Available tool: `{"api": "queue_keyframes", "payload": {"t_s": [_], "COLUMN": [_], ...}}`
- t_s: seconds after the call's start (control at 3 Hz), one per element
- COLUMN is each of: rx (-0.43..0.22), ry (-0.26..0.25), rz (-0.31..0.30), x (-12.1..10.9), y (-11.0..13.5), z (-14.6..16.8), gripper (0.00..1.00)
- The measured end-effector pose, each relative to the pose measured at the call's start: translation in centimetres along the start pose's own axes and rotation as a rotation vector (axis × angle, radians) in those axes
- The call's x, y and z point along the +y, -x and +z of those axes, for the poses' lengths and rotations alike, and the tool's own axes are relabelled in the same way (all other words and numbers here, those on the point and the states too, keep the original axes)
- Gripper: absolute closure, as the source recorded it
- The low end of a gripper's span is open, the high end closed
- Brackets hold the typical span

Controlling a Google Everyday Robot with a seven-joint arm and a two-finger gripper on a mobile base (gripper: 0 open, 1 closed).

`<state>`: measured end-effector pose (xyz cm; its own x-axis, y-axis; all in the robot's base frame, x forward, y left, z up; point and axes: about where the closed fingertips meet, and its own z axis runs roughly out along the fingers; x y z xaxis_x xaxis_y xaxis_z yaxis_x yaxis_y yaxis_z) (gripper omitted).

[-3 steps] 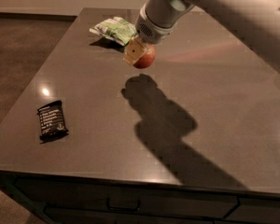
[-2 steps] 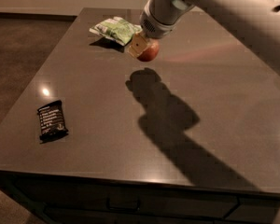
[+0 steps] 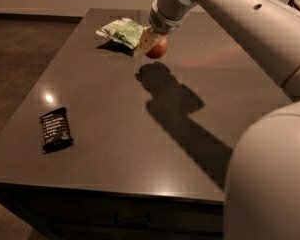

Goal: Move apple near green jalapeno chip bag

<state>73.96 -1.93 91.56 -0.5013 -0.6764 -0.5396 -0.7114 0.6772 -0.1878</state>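
The red apple [image 3: 158, 48] hangs in my gripper [image 3: 151, 43], which is shut on it and holds it above the dark table, its shadow on the tabletop below. The green jalapeno chip bag [image 3: 121, 31], green and white and crinkled, lies at the far left part of the table. The apple is just right of the bag's right edge and a little nearer to the camera. My pale arm comes in from the upper right.
A flat black wrapper with white text [image 3: 55, 128] lies near the table's front left edge. The dark table [image 3: 115, 134] ends at the front with drawers below. The floor lies to the left.
My gripper has carried the apple farther back and slightly left, closer to the chip bag. Its shadow has followed across the table. The bag and the wrapper have not moved.
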Motion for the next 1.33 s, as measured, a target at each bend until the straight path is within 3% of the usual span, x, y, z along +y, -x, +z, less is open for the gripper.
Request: {"api": "queue_keyframes", "payload": {"t_s": [0.33, 0.67, 1.33], "rx": [0.009, 0.007, -0.018], "ry": [0.035, 0.059, 0.113], "rz": [0.031, 0.052, 0.051], "x": [-1.4, -2.1, -1.7], "y": [0.3, 0.5, 1.6], "z": [2.7, 4.6, 7.1], "gripper": [1.0, 0.84, 0.38]}}
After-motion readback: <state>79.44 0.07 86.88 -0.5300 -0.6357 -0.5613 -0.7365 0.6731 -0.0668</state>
